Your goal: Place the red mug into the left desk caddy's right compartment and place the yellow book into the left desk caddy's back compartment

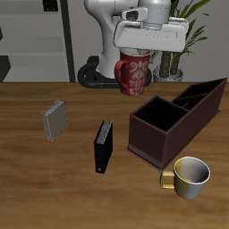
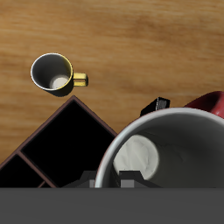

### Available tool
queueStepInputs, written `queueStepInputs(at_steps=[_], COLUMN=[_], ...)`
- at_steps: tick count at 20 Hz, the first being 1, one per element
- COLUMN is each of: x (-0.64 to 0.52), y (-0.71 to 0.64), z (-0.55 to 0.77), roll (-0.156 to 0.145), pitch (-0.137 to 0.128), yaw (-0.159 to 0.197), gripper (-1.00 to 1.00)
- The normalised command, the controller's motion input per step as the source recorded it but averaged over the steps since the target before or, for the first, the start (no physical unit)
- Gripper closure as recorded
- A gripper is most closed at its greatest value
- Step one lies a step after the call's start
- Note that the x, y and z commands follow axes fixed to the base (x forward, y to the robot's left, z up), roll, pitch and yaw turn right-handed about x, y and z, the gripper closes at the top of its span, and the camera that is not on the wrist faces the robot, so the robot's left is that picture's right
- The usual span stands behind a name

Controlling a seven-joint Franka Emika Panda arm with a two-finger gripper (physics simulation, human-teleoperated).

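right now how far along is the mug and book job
Nothing is finished yet. In hand: the gripper holds the red mug lifted above the table, behind the left desk caddy, whose right compartment looks empty. Left: lower the mug in, then fetch the yellow book, which stands untouched on the table.

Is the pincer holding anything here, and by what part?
Yes: the pincer holds the red mug in the air, gripped at its top rim.

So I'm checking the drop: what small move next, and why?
Probably carry the red mug sideways over the caddy's large square compartment. The end effector holds it aloft, short of that opening, so releasing now would likely miss.
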Motion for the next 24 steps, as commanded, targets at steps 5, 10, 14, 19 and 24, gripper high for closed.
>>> queueStepInputs(at_steps=[5, 10, 14, 19, 24], x=[-0.1, 0.12, 0.13, 0.08, 0.06], y=[0.68, 0.28, 0.17, 0.11, 0.13], z=[-0.07, 0.02, -0.14, -0.19, -0.11], roll=[0.112, 0.012, 0.008, -0.033, 0.016], pitch=[-0.005, 0.018, 0.04, 0.014, 0.001], yaw=[0.069, 0.008, -0.025, 0.011, 0.034], gripper=[1.0, 1.0, 1.0, 1.0, 1.0])
